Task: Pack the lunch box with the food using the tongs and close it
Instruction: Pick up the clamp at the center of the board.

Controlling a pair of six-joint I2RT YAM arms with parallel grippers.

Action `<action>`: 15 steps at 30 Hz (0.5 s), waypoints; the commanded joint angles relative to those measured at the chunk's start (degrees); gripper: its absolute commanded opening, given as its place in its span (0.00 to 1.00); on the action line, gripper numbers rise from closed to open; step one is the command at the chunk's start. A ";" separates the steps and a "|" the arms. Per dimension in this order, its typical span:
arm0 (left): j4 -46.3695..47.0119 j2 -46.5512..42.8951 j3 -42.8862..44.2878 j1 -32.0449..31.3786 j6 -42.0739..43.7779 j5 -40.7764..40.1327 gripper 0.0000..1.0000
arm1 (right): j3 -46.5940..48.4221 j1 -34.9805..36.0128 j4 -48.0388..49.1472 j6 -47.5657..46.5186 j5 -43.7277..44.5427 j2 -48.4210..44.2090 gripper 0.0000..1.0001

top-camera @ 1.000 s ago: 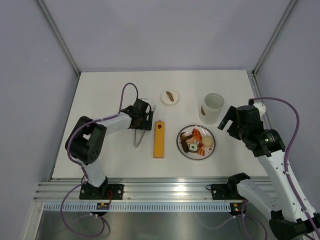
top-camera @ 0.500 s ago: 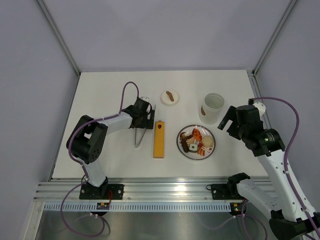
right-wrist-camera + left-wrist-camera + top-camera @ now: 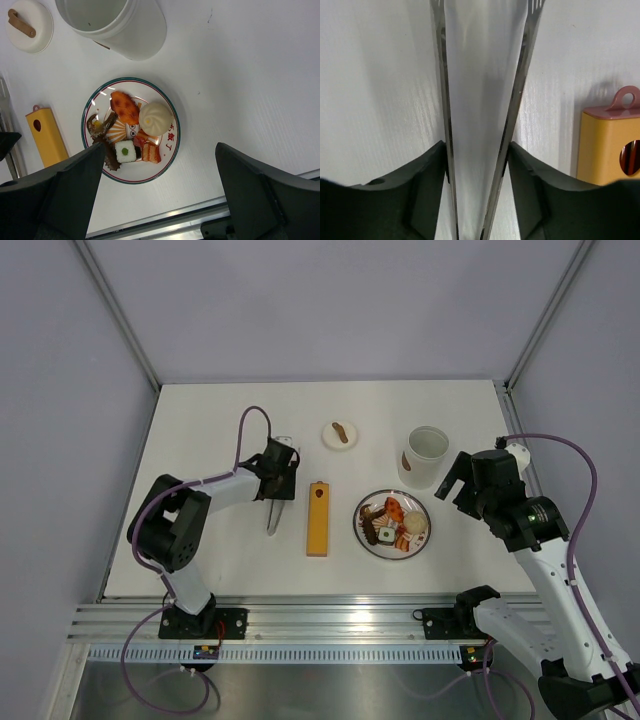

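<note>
The slim grey tongs [image 3: 272,516] lie on the white table left of centre; in the left wrist view their two arms [image 3: 442,100] run up in a narrow V. My left gripper [image 3: 276,483] [image 3: 477,147] straddles them near the joined end, its dark fingers [image 3: 420,175] pressed against both arms from outside. The white lunch box [image 3: 426,454] [image 3: 120,22] stands upright and uncovered at the back right. Several food pieces [image 3: 396,523] [image 3: 135,127] sit on the patterned plate [image 3: 359,528] [image 3: 176,135]. My right gripper [image 3: 456,483] [image 3: 160,150] hovers wide open to the right of the plate, holding nothing.
A long flat orange bar [image 3: 317,518] [image 3: 610,145] [image 3: 46,137] lies between the tongs and the plate. A round white lid with a brown handle [image 3: 340,434] [image 3: 27,25] rests behind it. Enclosure walls border the table on three sides.
My left gripper's fingers have closed inward onto the tongs' arms, and its wrist shifted slightly left. The right arm has not moved.
</note>
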 commanded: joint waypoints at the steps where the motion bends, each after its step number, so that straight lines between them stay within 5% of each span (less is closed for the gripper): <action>1: -3.61 0.43 0.65 0.14 -0.72 0.03 0.40 | 1.17 0.10 0.43 0.51 -0.46 -0.54 1.00; 5: -7.74 -4.30 4.60 0.05 0.95 -2.26 0.25 | 1.35 0.10 -0.01 0.51 0.15 -1.33 0.99; 15: -25.48 -17.67 15.33 -0.91 9.39 7.04 0.24 | 0.82 0.10 -0.54 0.77 0.85 -2.30 0.99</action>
